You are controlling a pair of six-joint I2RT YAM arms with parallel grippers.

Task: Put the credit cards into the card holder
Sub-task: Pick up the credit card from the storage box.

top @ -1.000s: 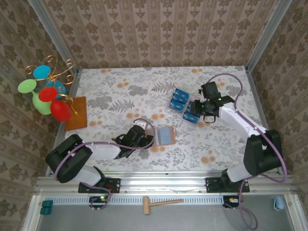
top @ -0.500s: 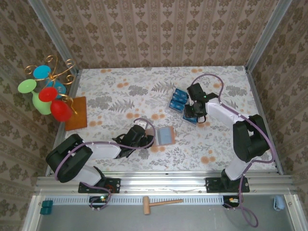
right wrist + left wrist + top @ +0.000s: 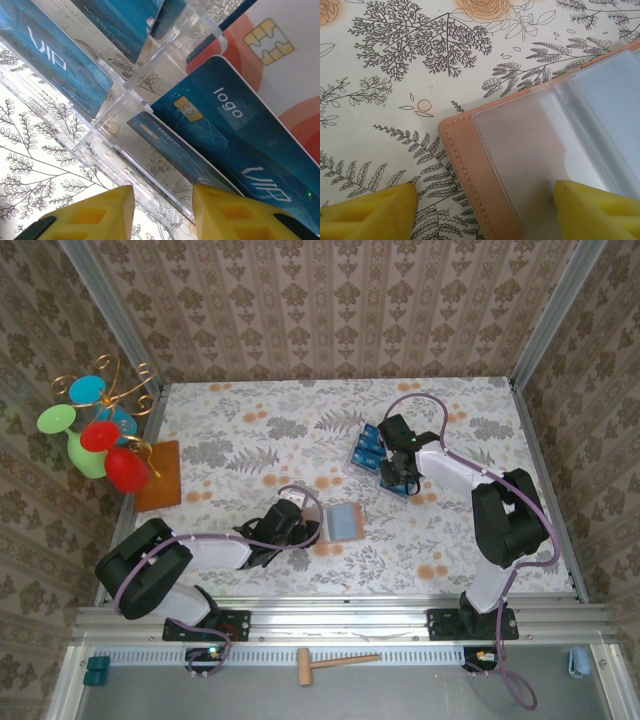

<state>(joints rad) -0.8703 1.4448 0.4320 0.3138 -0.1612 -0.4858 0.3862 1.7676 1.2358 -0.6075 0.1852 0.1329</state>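
Note:
The card holder [image 3: 343, 521] lies open on the floral tablecloth, pale clear sleeves facing up. In the left wrist view its tan stitched edge [image 3: 470, 165] runs between my yellow fingertips. My left gripper [image 3: 316, 530] [image 3: 485, 215] is open, one finger over the table, the other over a sleeve. Several blue credit cards [image 3: 370, 447] stand in a clear plastic tray [image 3: 125, 125]. A blue card marked "logo" and "VIP" [image 3: 235, 130] leans there. My right gripper [image 3: 394, 472] [image 3: 162, 210] hangs open over the tray's near wall.
An orange-brown mat [image 3: 160, 475] lies at the table's left edge beside a gold stand with coloured goblets [image 3: 100, 430]. A wooden mallet [image 3: 335, 663] rests on the ledge in front of the arm bases. Patterned walls enclose the table.
My right gripper has swung left and now sits over the tray of cards. The left arm and the card holder have not moved.

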